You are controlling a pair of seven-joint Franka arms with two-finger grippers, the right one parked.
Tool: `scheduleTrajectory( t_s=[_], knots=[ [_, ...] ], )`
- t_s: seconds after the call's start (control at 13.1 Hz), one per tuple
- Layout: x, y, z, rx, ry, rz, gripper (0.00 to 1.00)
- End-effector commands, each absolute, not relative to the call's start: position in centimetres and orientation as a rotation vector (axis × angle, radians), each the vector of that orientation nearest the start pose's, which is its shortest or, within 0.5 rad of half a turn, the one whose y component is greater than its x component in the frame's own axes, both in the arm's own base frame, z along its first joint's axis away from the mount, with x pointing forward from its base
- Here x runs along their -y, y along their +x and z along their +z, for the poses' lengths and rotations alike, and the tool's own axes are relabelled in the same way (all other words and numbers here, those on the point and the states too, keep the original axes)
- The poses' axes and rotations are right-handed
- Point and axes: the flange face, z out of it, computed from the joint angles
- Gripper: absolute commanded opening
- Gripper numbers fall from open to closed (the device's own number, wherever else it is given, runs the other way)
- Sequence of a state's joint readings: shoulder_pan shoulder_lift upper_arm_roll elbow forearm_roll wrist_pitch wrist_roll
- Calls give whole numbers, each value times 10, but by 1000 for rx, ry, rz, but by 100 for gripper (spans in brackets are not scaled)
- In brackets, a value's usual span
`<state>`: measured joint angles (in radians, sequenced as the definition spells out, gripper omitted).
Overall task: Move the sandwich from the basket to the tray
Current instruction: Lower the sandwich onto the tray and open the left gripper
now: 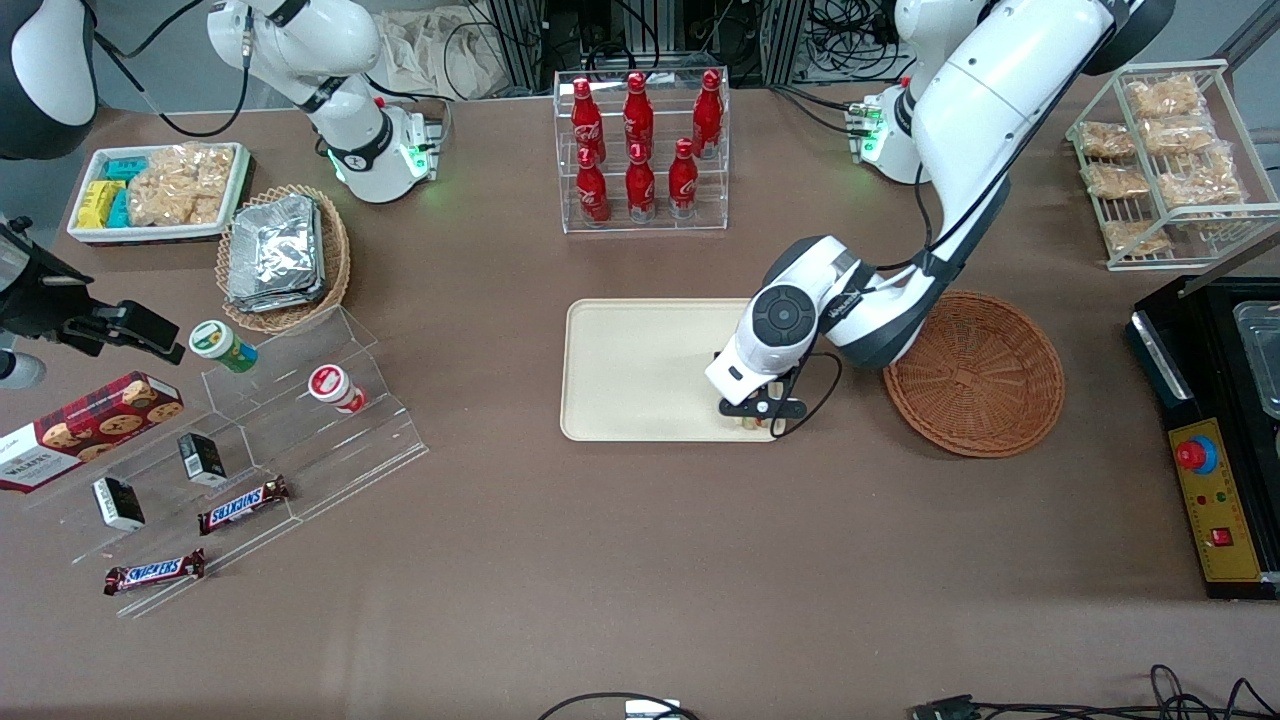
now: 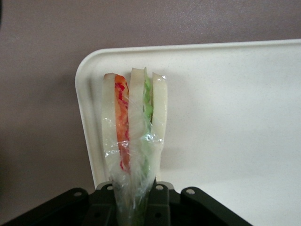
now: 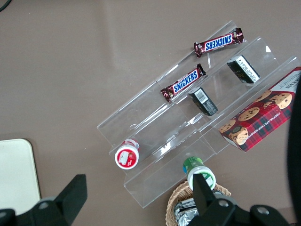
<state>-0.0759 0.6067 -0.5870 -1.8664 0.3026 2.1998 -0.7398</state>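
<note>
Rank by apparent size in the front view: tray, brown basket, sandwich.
1. tray, largest.
2. basket, somewhat smaller.
3. sandwich, smallest, mostly hidden under the gripper, which holds it at the tray's corner.

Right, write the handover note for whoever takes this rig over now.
End effector: low over the corner of the flat cream-beige plastic tray nearest the basket, shut on the clear-wrapped triangular sandwich with red-orange and green filling.
Sandwich: held upright over the tray's corner; whether it touches the tray surface cannot be told.
Round brown woven wicker basket: beside the tray, toward the working arm's end of the table, nothing visible in it.
Done: sandwich taken out of the basket and carried to the tray.
Left: set it down on the tray, release, lift the arm away.
</note>
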Motion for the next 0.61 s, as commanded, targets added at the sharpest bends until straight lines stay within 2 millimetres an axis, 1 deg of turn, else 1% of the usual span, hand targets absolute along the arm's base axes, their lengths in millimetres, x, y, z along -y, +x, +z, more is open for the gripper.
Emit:
scheduleTrajectory(
  t_s=[0.0,0.31,0.53],
  knots=[
    [362,506,225,-84,-3104,239,99],
    [363,506,228,-63,-3103,236,100],
    [356,509,242,-38,-3078,245,100]
  ],
)
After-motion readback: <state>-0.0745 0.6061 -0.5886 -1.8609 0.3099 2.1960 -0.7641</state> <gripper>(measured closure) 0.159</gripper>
